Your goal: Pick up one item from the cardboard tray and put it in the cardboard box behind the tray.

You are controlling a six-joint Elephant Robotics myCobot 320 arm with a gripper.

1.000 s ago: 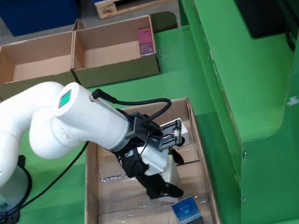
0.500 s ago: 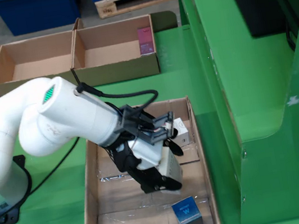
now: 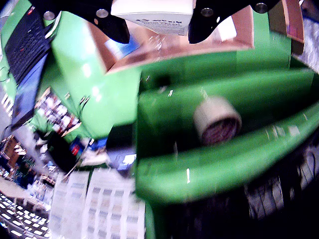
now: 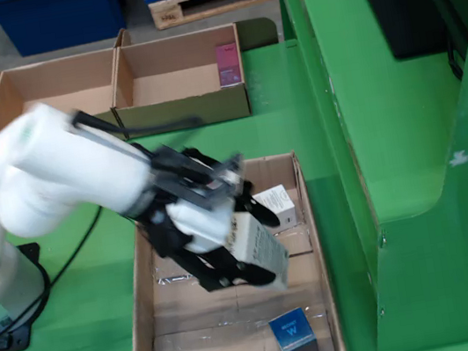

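Note:
In the fixed view my gripper [image 4: 259, 247] is shut on a white box [image 4: 257, 245] and holds it above the cardboard tray [image 4: 145, 287]. The arm is tilted over the tray's middle. A second white box [image 4: 278, 205] lies in the tray at the right wall, and a blue-topped cube [image 4: 294, 338] stands near the front. The cardboard box [image 4: 182, 99] behind the tray holds a pink item [image 4: 228, 62]. In the blurred wrist view the white box [image 3: 154, 15] sits between the black fingers [image 3: 112, 22], with the cardboard box [image 3: 174, 47] beyond.
A second open cardboard box [image 4: 47, 94] stands left of the target one. A green machine housing [image 4: 409, 157] rises along the tray's right side. The arm's base and cable [image 4: 23, 307] are at the left. A beige roll [image 3: 217, 120] shows in the wrist view.

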